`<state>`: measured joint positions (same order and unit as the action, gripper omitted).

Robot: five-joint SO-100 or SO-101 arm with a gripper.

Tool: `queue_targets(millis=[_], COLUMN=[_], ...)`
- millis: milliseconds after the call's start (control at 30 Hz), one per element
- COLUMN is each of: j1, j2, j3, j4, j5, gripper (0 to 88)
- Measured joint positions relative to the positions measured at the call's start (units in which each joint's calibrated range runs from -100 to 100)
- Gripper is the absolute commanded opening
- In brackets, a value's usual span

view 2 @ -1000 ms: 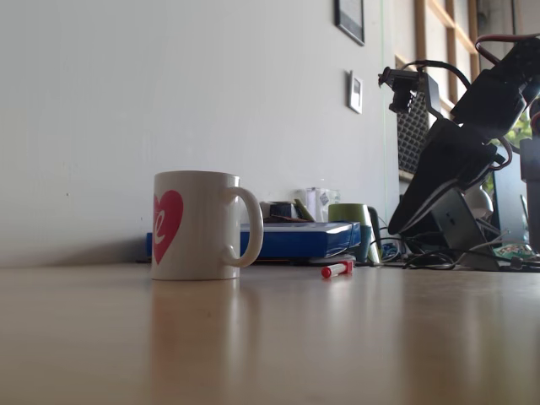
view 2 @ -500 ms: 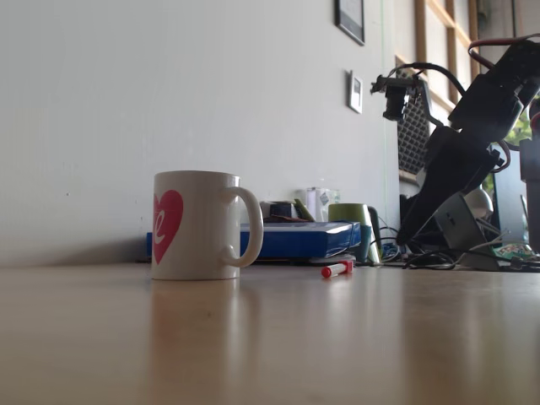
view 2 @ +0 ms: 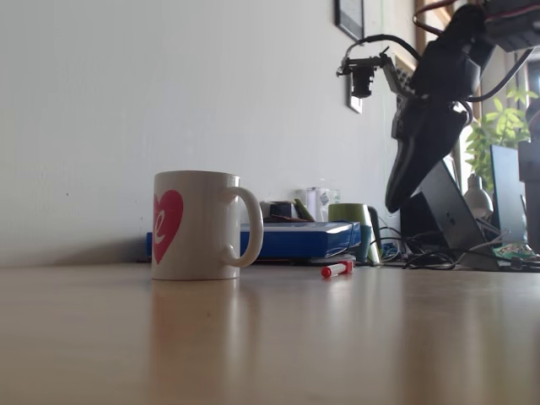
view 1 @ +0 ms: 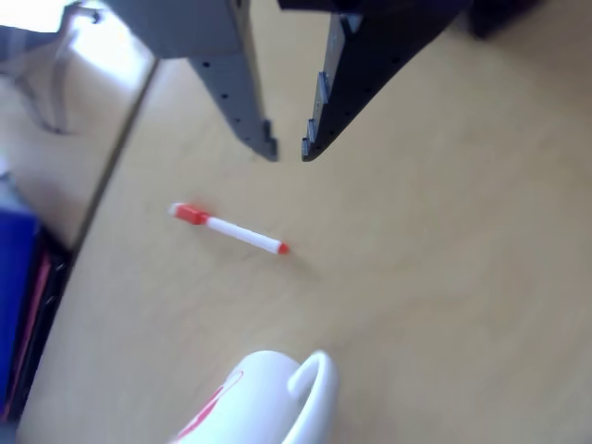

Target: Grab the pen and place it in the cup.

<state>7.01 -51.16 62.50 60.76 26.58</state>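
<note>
The pen [view 1: 231, 229] lies flat on the wooden table, white barrel with a red cap at its left end; in the fixed view the pen [view 2: 337, 269] rests right of the cup. The cup [view 2: 196, 224], a white mug with a red heart and a loop handle on its right, stands upright; the other view shows the cup's [view 1: 268, 407] rim and handle at the bottom. My gripper [view 1: 289, 154] hangs above the table beyond the pen, its fingers slightly apart and holding nothing. In the fixed view the gripper [view 2: 395, 202] hovers well above the table, right of the pen.
A blue flat box [view 2: 295, 240], a green mug [view 2: 353, 217] and small clutter sit behind the cup against the wall. Cables and a laptop [view 2: 451, 224] crowd the far right. A blue object [view 1: 17, 277] lies at the left table edge in the other view.
The arm has risen and swung left toward the pen; the gripper tip now hangs higher and closer to the pen. Cup and pen have not moved.
</note>
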Motion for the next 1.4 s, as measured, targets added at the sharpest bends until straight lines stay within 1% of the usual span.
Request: queue_targets(millis=[67,200,300,467,633,833,1067,1200,1267,1400], j1=[1.70,1.03,1.18,0.96,1.03,1.03,0.37,0.52,0.44,0.52], j2=[2.11,5.64,9.94,22.15,32.67,39.33,45.47,49.18,51.37,54.15], j3=[-3.55,-9.31,-13.83,-22.96,-30.85,-38.65,-42.46,-43.00,-43.00,-43.00], j4=[1.02,5.85,9.75,14.24,14.32,13.31,11.36,11.27,10.42,7.29], j5=[2.44,7.57,9.53,12.51,14.12,15.83,18.32,20.22,21.35,21.93], gripper=[13.7,13.8,13.8,13.8,13.8,13.9,13.9,18.8,18.8,18.8])
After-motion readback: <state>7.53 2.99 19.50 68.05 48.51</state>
